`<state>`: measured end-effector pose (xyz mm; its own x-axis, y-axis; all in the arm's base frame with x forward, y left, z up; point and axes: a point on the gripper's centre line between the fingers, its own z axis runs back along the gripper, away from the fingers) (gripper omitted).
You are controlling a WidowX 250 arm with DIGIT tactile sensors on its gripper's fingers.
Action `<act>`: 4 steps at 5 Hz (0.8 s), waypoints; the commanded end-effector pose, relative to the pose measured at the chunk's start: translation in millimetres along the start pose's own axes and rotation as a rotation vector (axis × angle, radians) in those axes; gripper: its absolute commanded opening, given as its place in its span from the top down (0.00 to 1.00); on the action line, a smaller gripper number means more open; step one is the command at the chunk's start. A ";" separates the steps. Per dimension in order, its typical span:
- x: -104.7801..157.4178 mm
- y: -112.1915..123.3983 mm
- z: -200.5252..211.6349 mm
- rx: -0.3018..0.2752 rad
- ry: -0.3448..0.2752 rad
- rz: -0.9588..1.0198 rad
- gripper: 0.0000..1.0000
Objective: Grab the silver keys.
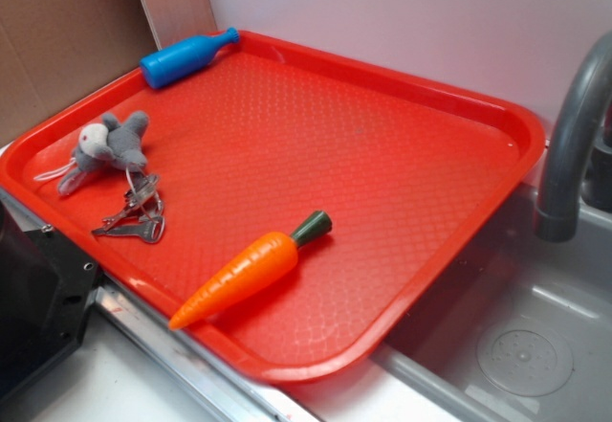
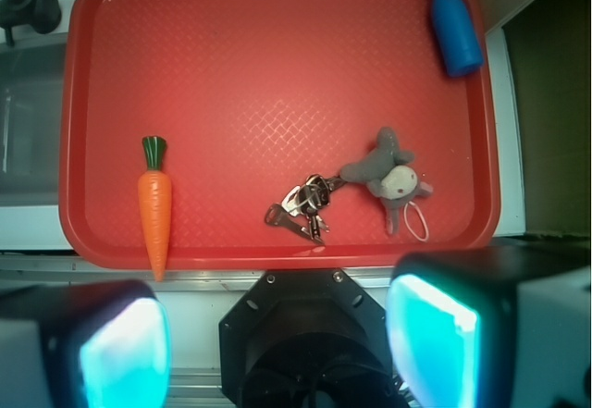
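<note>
The silver keys (image 1: 134, 216) lie on the red tray (image 1: 402, 154) near its left front rim, a small bunch on thin rings. They touch the grey plush bunny (image 1: 103, 146). In the wrist view the keys (image 2: 301, 206) sit just left of the bunny (image 2: 388, 175), near the lower rim of the tray (image 2: 231, 56). My gripper (image 2: 277, 343) is high above and short of the tray's near edge. Its two cyan-padded fingers (image 2: 125, 352) stand wide apart with nothing between them. The gripper itself does not show in the exterior view.
An orange toy carrot (image 1: 251, 267) lies near the tray's front rim, and shows at the tray's left in the wrist view (image 2: 154, 204). A blue bottle (image 1: 186, 56) lies at the far left corner. A grey faucet (image 1: 574, 135) and sink (image 1: 516, 345) are right of the tray. The black robot base (image 1: 38, 298) stands at lower left.
</note>
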<state>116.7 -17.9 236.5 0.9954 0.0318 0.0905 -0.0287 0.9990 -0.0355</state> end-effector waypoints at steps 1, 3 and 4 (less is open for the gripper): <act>0.0 0.0 0.0 0.000 0.000 0.000 0.00; 11.6 11.5 -80.8 -0.105 -0.037 0.485 0.00; 10.1 21.7 -111.3 -0.128 -0.029 0.626 0.00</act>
<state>132.1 -1.6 118.6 0.8007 0.5989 0.0174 -0.5840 0.7866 -0.2004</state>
